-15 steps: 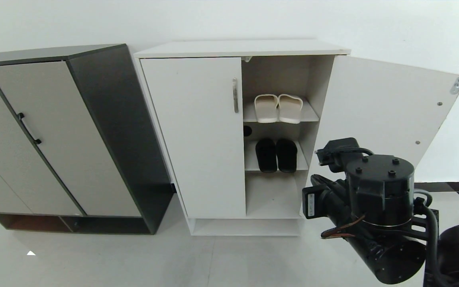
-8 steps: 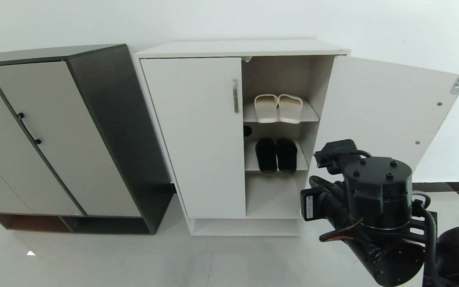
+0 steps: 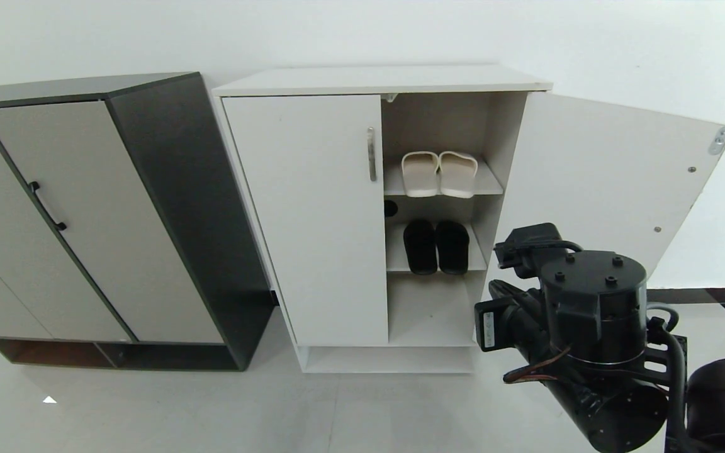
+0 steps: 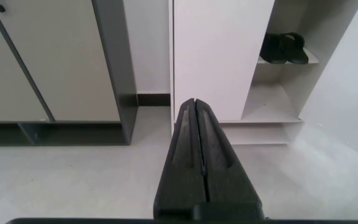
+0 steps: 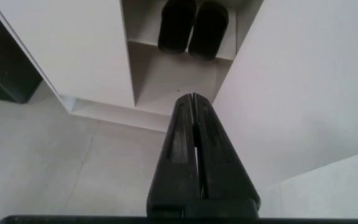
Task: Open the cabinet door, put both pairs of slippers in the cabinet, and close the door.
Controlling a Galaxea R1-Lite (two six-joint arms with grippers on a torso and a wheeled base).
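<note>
no readable txt or nos., small white label (image 3: pixel 488 326) on right arm (image 3: pixel 592 302), print too small to read

Upper shelf (image 3: pixel 492 184): we see cream slippers (image 3: pixel 444 176), side by side.
Middle shelf (image 3: pixel 395 254): we see black slippers (image 3: pixel 442 246), side by side.

two cabinets (image 3: pixel 312 220) (image 3: pixel 85 220), two white slippers (image 3: pixel 420 173), two black slippers (image 3: pixel 420 246)

Right arm (image 3: pixel 592 302) was black: cylindrical joint, cap screws, reddish wires, white label. Also black were the left gripper (image 4: pixel 195 104) and right gripper (image 5: pixel 193 98).
</note>
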